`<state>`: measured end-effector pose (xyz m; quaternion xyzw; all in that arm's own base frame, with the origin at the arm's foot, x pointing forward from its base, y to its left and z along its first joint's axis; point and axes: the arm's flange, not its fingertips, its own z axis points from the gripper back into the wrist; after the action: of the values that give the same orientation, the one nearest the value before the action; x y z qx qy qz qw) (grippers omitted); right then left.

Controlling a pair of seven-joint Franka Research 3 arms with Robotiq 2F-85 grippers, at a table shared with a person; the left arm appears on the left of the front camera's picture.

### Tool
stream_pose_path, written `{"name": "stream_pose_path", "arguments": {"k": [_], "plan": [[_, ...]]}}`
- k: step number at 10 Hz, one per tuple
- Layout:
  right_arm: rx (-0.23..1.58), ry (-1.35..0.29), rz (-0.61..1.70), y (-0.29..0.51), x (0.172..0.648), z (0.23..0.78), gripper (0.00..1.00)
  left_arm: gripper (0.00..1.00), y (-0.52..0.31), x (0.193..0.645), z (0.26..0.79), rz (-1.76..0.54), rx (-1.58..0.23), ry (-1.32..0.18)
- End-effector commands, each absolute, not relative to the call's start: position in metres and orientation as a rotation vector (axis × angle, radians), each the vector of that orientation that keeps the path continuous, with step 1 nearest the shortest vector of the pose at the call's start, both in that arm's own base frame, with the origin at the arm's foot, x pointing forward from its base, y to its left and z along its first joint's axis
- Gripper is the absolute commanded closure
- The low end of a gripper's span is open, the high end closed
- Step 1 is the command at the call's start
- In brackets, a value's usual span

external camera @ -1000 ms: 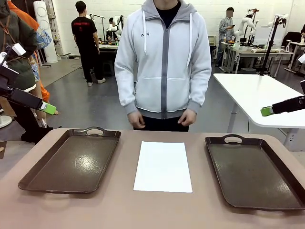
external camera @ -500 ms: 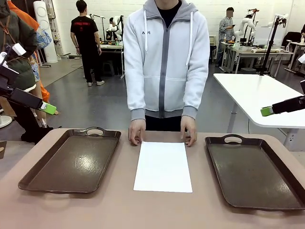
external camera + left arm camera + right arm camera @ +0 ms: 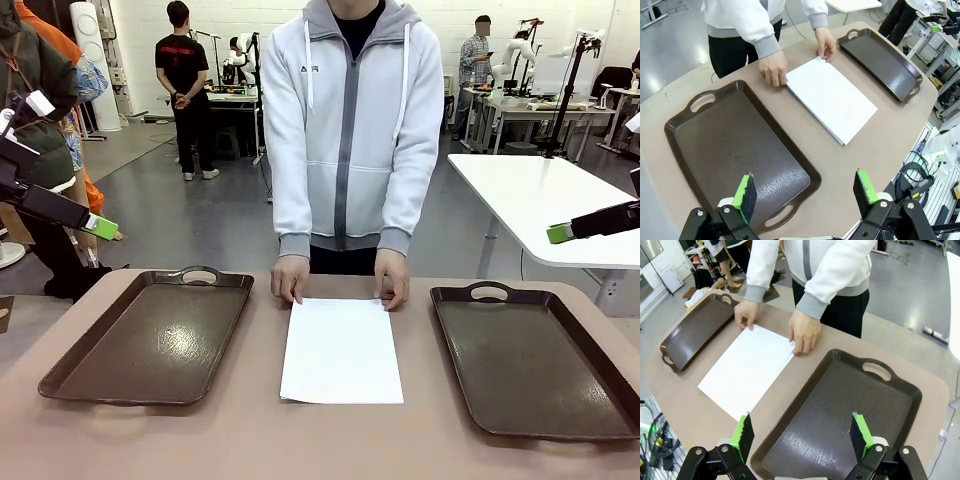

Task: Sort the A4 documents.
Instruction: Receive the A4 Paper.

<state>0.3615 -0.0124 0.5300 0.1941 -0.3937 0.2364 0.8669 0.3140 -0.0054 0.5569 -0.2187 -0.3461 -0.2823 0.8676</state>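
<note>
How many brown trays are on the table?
2. One dark brown handled tray lies left of the white paper sheets, the other dark brown handled tray right of them. None seems hidden.

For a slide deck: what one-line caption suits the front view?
Paper sheets lie between the left tray and the right tray, the person's hands at the far corners.

A4 documents point(image 3: 747, 370): between left tray point(image 3: 692, 332) and right tray point(image 3: 840, 405) | person's hands point(image 3: 803, 332): on its far corners | right jaws: wide apart
</note>
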Motion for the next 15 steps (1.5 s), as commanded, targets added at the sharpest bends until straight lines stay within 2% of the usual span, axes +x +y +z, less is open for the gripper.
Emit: {"name": "stream_pose_path", "arguments": {"k": [1, 15], "plan": [[0.412, -0.823, 0.496, -0.0122, 0.3604, 0.528, 0.0, 0.0, -0.0052, 0.3134, 0.5576, -0.601, -0.462, -0.729], [0.412, -0.823, 0.496, -0.0122, 0.3604, 0.528, 0.0, 0.0, -0.0052, 0.3134, 0.5576, -0.601, -0.462, -0.729]]}}
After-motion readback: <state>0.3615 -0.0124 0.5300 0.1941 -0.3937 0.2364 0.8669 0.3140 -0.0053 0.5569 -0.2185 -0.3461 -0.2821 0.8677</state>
